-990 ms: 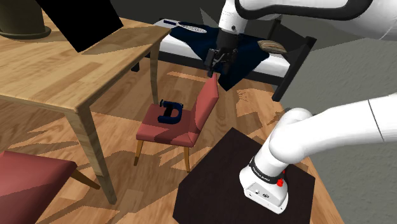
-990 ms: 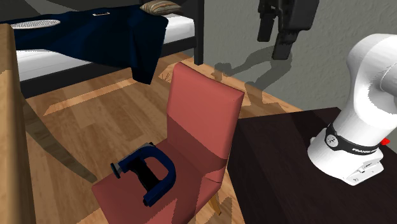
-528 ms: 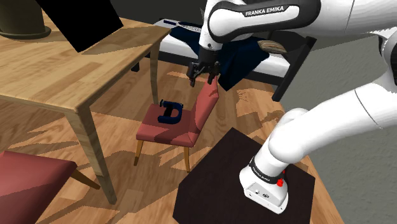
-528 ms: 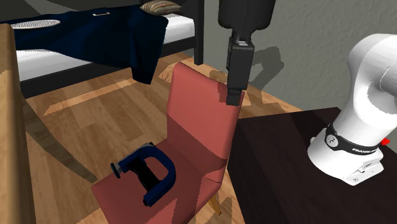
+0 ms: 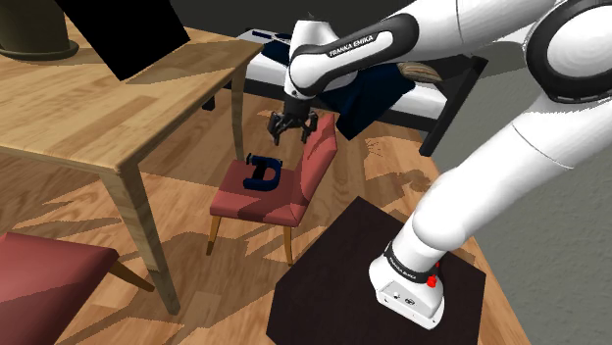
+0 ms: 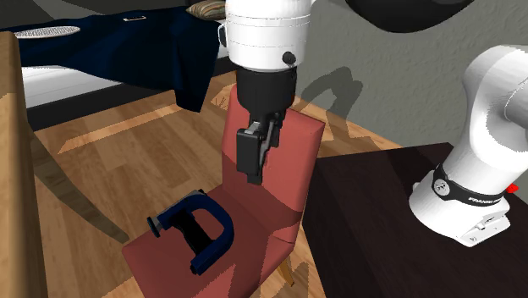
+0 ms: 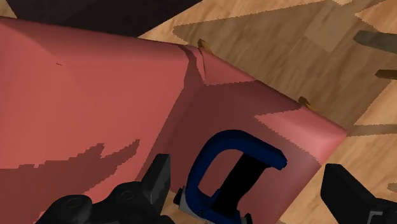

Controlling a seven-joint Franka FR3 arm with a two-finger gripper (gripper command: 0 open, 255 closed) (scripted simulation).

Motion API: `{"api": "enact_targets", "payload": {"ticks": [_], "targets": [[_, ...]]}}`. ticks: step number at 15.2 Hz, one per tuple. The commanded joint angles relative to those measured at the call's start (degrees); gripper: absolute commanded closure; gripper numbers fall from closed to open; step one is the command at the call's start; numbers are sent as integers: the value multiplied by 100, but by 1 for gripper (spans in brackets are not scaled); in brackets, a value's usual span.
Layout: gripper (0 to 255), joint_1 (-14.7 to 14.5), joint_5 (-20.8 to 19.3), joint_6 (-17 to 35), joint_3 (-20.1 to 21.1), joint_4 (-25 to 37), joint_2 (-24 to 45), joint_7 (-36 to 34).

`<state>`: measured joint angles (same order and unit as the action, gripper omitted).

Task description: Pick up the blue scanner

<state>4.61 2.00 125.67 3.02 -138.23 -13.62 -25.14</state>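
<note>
Found the scanner (image 5: 263,173) (image 6: 196,229) lying flat on the chair (image 5: 255,206) seat, toward one side edge and clear of the backrest. Made out a blue curved loop around a black middle bar, with a small head at one end. Judged it stiff, light enough for a single grasp, and probably smooth-shelled, so liable to slip or swing if caught by an end. Reckoned the black bar, or the straighter run of the blue loop, the best place to close on, across its narrow way and near the middle for balance. Thought a flat, low-lying shape like this called for fingers reaching right down to the seat on both sides.

Saw the pincer (image 5: 291,135) (image 7: 251,184) above the seat in front of the backrest, released, fingers wide apart, with the scanner below and between them and nothing touched. Judged the backrest near enough to one finger to be brushed on the way down.

Beyond the chair, noted a wooden table (image 5: 118,108), a plank floor (image 5: 382,167) and a bed (image 6: 59,80).
</note>
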Motion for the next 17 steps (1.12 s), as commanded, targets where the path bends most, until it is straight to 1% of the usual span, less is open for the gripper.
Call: {"api": "enact_targets", "payload": {"ticks": [1, 5, 9, 13, 17], "targets": [[0, 27, -36, 362, 49, 134, 479, -258], [0, 80, -153, 906, 59, 497, 1372, -711], [0, 94, -282, 1335, 2, 975, 2268, -1150], [0, 76, -371, 1649, -108, 1559, 3156, -1546], [0, 50, -391, 1851, -242, 2246, 4036, -1883]]}}
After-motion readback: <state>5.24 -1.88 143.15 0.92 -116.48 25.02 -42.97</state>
